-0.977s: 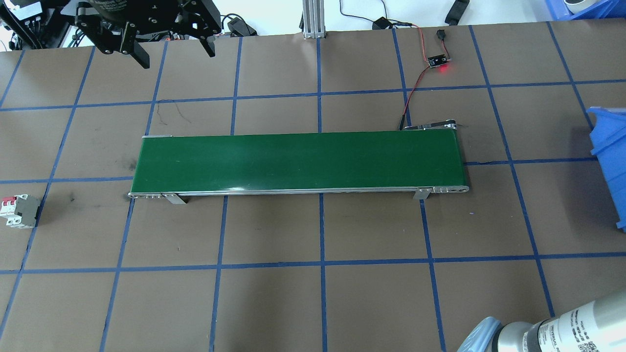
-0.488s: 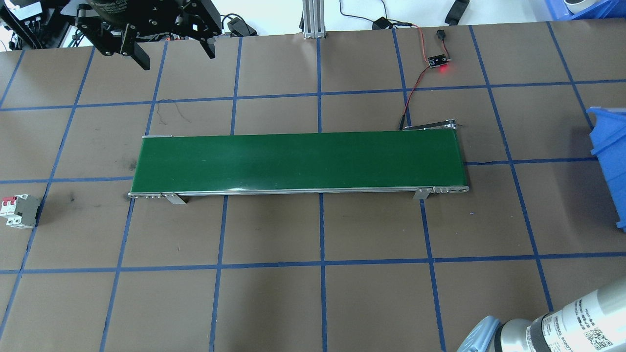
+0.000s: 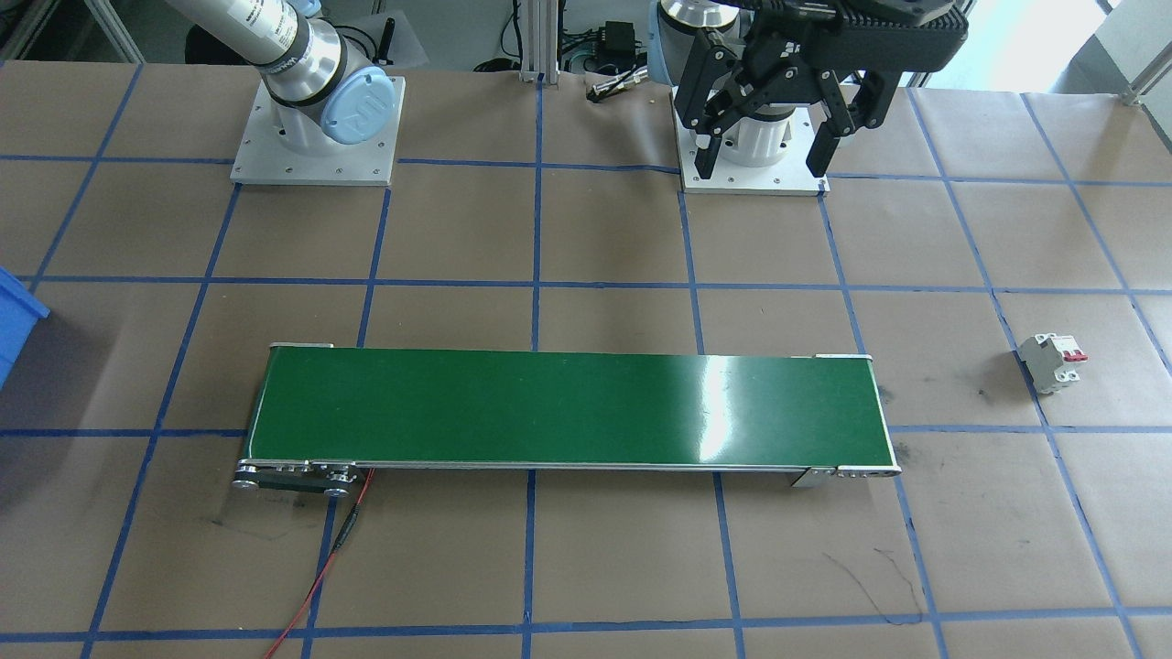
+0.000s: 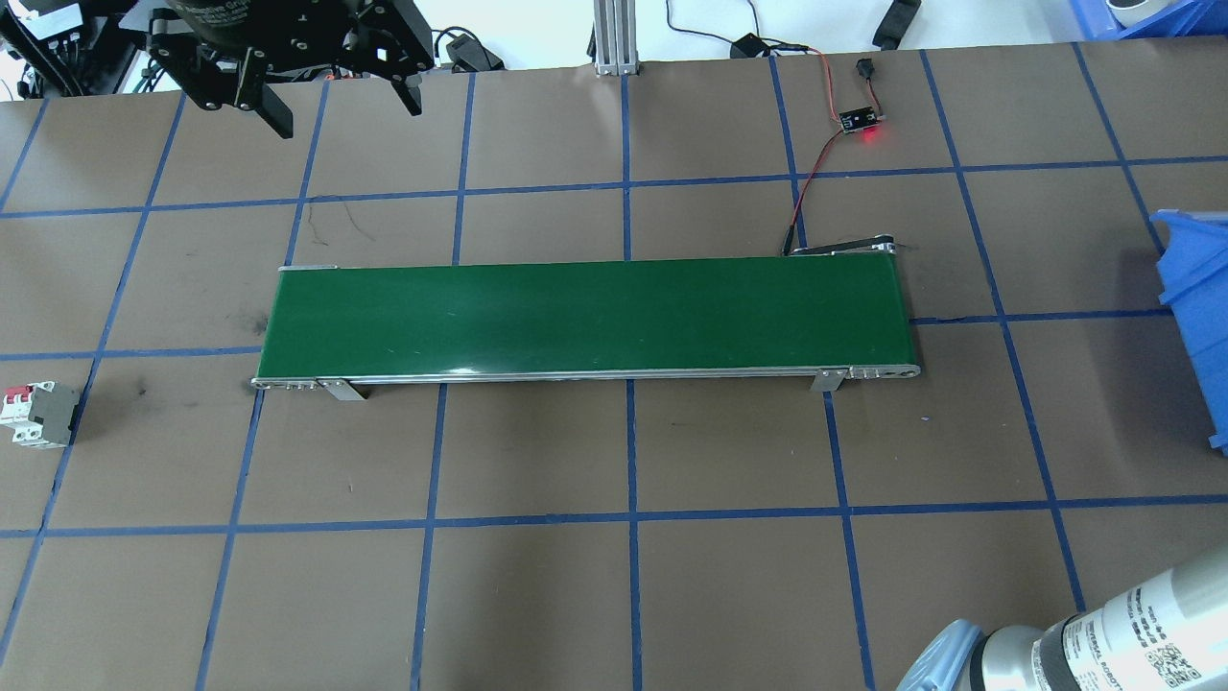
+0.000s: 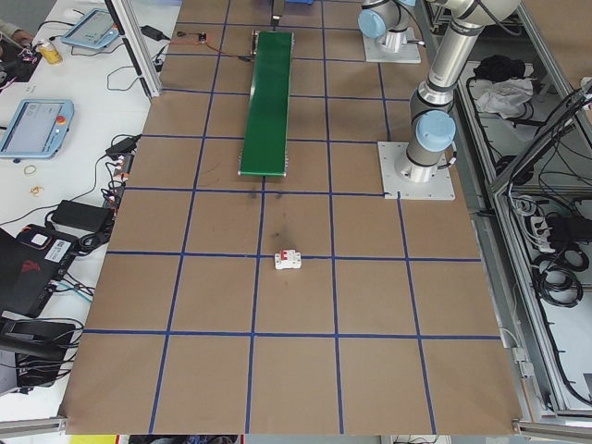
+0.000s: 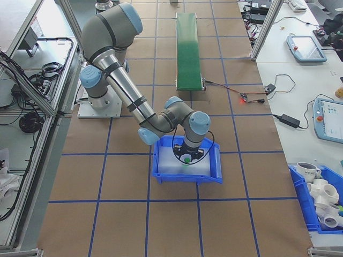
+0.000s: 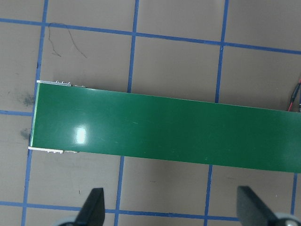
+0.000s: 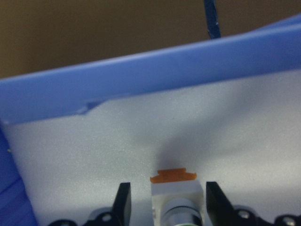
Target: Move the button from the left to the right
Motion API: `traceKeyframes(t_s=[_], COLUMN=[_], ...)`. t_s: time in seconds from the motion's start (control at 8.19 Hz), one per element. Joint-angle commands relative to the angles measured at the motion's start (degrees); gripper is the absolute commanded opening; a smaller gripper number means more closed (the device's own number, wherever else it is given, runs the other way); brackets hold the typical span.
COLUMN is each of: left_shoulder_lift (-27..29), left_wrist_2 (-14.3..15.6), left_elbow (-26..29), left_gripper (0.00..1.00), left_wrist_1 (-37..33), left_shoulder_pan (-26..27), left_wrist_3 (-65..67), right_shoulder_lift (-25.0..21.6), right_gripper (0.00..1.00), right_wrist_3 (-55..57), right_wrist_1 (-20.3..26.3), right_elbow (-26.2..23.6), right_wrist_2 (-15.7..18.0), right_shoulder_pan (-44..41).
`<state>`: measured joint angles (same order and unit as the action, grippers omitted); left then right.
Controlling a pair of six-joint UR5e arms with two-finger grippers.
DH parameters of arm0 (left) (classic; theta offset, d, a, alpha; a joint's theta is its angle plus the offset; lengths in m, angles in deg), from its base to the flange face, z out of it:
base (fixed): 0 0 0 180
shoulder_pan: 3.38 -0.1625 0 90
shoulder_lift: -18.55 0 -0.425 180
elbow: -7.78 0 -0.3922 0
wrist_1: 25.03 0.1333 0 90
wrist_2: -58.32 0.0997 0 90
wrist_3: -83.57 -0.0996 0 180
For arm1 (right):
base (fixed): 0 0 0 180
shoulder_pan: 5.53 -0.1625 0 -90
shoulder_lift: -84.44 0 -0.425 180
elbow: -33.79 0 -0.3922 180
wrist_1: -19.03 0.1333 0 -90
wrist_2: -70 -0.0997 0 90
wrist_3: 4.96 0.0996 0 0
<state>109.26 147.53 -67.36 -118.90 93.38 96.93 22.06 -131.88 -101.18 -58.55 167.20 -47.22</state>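
Resting: orange-ended button (image 8: pixel 175 193), white foam.

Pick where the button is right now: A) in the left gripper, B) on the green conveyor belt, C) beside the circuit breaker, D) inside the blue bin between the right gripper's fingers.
D: the right wrist view shows the button in the blue bin, between the right gripper fingers.

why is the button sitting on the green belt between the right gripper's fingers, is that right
Not quite: the button is between the right gripper's fingers, but inside the blue bin, not on the green belt, which is bare. The right wrist view shows it against the bin's pale floor, and the exterior right view agrees.
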Motion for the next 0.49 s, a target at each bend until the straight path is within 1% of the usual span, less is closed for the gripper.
traceKeyframes(t_s=[0.0,0.12,0.24,0.37], left_shoulder_lift=[-0.01,-0.01,0.08,0.16], left_wrist_2=[0.00,0.00,0.00,0.00], left_elbow=[-0.02,-0.02,-0.02,-0.02], left_gripper=[1.00,1.00,1.00,1.00], left_wrist_1=[0.00,0.00,0.00,0.00], left_shoulder_pan=[0.00,0.00,0.00,0.00], left_wrist_3=[0.00,0.00,0.09,0.18], right_shoulder_lift=[-5.70,-9.04,-12.73,-18.16], right_gripper=[0.98,0.99,1.00,1.00], right_wrist_3=[1.32,4.37,9.71,14.98], right_wrist_1=[1.02,5.20,11.07,15.92], right_elbow=[-0.12,-0.12,-0.12,-0.21], right_wrist_2=[-0.08,-0.17,-0.17,-0.43], right_shoulder_pan=[0.02,0.11,0.11,-0.50])
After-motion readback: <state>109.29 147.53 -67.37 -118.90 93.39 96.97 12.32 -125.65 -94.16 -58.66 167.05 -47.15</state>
